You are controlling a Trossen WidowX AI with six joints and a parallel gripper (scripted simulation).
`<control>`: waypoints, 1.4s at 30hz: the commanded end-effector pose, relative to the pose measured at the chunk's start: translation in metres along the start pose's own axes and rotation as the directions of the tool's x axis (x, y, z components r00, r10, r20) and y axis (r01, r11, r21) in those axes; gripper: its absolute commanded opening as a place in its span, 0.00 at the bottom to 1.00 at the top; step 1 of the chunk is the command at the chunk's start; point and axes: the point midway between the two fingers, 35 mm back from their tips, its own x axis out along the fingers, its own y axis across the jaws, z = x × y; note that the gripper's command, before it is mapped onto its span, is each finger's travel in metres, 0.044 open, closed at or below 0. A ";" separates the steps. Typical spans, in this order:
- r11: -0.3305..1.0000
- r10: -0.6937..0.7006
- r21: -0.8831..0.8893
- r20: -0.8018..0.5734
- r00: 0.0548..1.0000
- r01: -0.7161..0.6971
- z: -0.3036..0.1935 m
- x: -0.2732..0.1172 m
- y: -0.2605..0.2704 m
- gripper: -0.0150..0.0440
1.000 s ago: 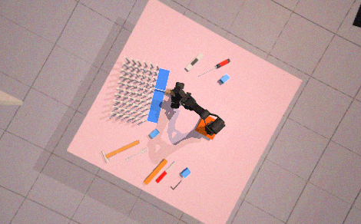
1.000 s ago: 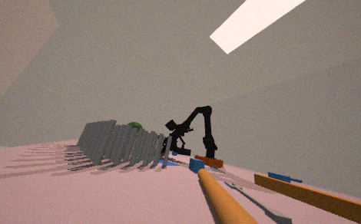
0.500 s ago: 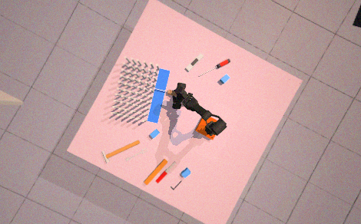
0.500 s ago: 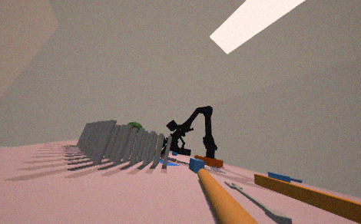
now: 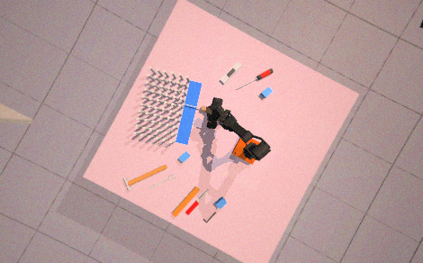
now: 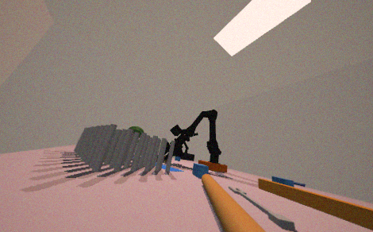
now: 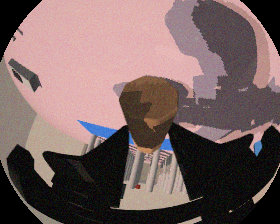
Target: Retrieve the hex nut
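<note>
My gripper [image 5: 207,110] [image 7: 148,128] is shut on the brown handle [image 5: 203,109] [image 7: 149,97] of a tool. The tool's thin shaft [image 5: 191,106] points away from the hand, across the blue taped strip [image 5: 184,131] [image 6: 172,168] [image 7: 98,130], toward the spacers. Its far end cannot be made out. The grey spacers [image 5: 157,110] [image 6: 96,147] [image 7: 152,172] stand upright in rows beyond the strip. The hand is on the open side of the strip. A small red spot [image 7: 137,187] shows between spacers in the wrist view; whether it is the nut cannot be told.
A pale box [image 5: 225,80] and red screwdriver [image 5: 265,74] lie at the upper right. A hammer [image 5: 147,175], wrench [image 5: 163,181], orange bar [image 5: 185,202], red-handled tool [image 5: 192,207] and black hex key [image 5: 210,217] lie below. One blue block [image 5: 184,157] is near the strip's lower end.
</note>
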 end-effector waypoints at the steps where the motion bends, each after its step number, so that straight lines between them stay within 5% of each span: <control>1: 1.000 -0.001 -0.003 -0.003 1.000 0.001 0.003 -0.003 -0.001 0.25; 42: 1.000 -0.003 -0.003 0.000 1.000 0.003 0.031 -0.021 -0.001 0.25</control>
